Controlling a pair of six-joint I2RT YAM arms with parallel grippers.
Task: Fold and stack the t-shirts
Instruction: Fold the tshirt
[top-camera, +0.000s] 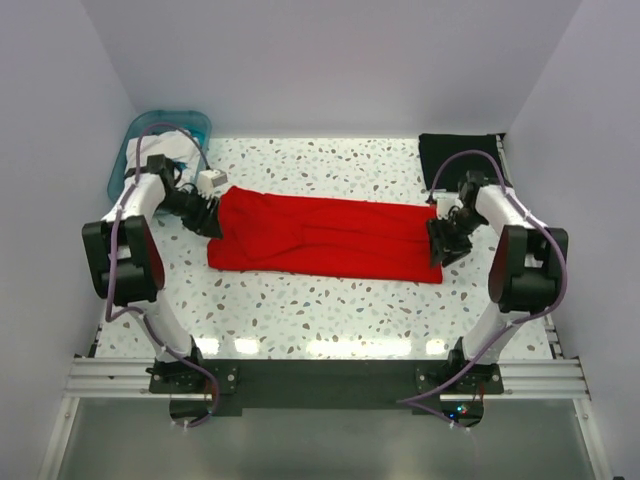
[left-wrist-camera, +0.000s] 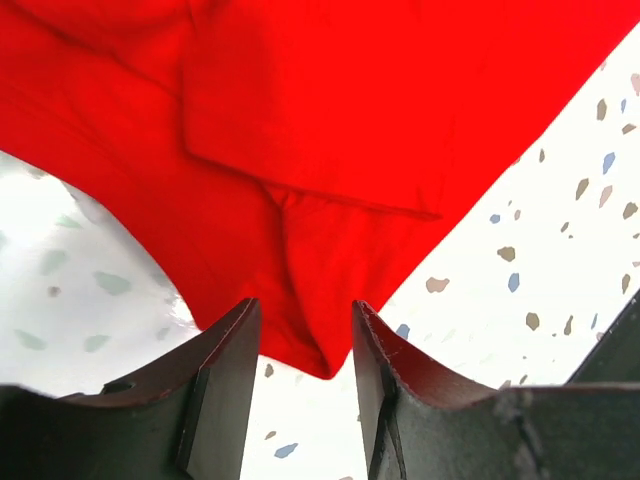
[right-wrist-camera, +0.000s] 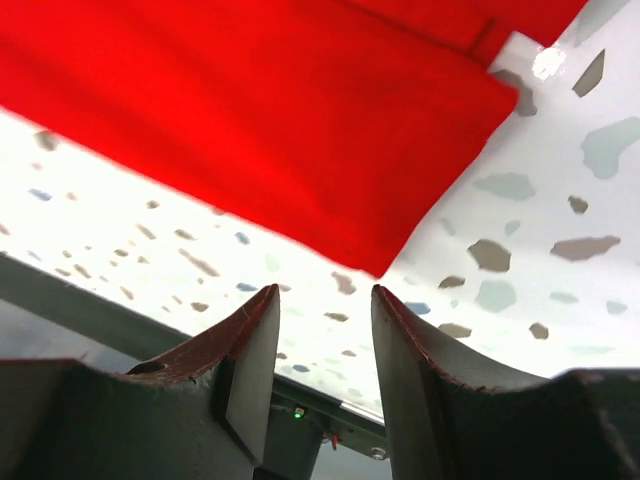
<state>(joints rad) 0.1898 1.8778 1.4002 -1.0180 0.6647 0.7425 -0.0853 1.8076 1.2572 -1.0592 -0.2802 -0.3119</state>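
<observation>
- Top external view: the speckled white counter fills the middle of the picture, with both arm bases at its near edge.
- The red t-shirt lies flat across the middle of the counter as a long band running left to right. Its long edges are folded in, and a fold line runs along its length.
- The teal basin sits at the far left corner, well apart from the red t-shirt, with pale cloth inside it.
- The black t-shirt lies at the far right corner as a flat folded rectangle, near the right arm and not touching the red one.
- The left pincer is low at the left end of the red t-shirt. In the left wrist view its fingers are spread, and a pointed corner of red cloth reaches down into the gap between them — the pads are not pressed onto it.
- The right pincer is at the right end of the same shirt, by its near corner. In the right wrist view its fingers are also spread and hold nothing — the red corner stops just ahead of the gap, with bare speckled counter between the tips.
</observation>
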